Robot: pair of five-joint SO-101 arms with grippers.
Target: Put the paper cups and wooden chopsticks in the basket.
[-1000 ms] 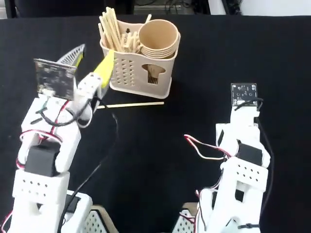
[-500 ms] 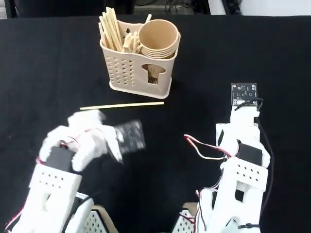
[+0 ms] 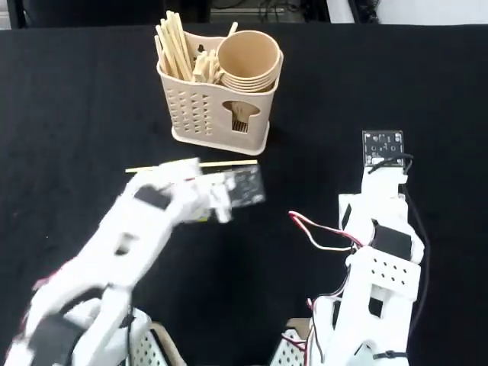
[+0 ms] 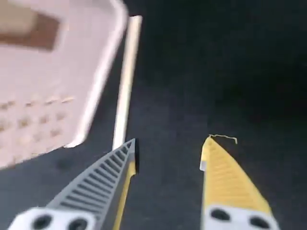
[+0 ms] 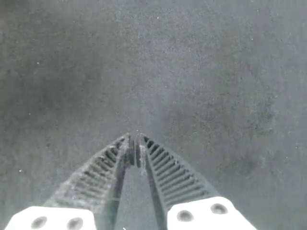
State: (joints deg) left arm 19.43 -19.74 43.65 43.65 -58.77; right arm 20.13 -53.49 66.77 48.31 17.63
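Basket (image 3: 221, 114): stands on the far part of the table (image 3: 381, 76), a little left of centre.
Cups (image 3: 249, 57): a nested stack sits in the basket's right side, so this part looks done.
Sticks in basket (image 3: 174, 49): a bundle stands upright in the left side.
Loose chopstick (image 3: 232, 162): lies flat on the table just beside the basket's near wall and runs left to right. The left arm covers its middle in the high view.
Left gripper (image 4: 171, 142): part open and empty, low over the table by the loose chopstick. The grey jaw's tip is at the stick and the yellow jaw is off to one side. The stick is not between the jaws, and I cannot tell whether the grey tip touches it.
Right gripper (image 5: 135, 140): jaws pressed together with nothing held, over bare table at the right.
Progress: nearly finished, judging by the full basket.
Left to do: grasp the one loose chopstick and drop it into the basket.
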